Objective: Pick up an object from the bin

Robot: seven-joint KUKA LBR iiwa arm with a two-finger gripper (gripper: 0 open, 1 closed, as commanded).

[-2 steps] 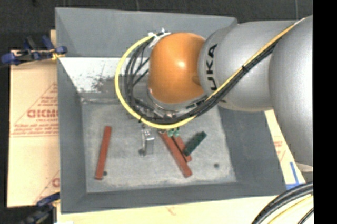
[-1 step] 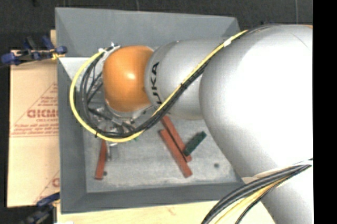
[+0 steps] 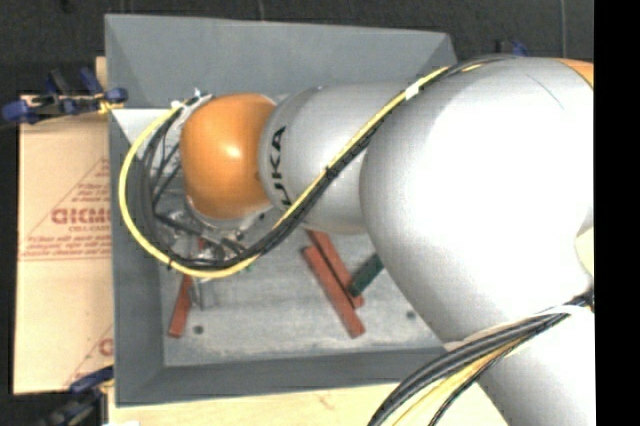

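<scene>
Nearest the lens: silver arm link [image 3: 480,204], covering the bin's 3 o'clock side. The orange wrist cover [image 3: 225,154] sits toward 9 o'clock, with the gripper [image 3: 202,259] beneath it, low over the floor; open or closed, cannot tell.

Likeliest pick: short red-brown stick [image 3: 180,309] at 7 o'clock, just beside the gripper and near the bin [image 3: 135,334] wall. Judgement: centre across the stick, descend straight, mind that wall.

Elsewhere: longer red-brown bar [image 3: 335,286] at 5 o'clock, dark green piece [image 3: 366,276] against it, well apart.
</scene>
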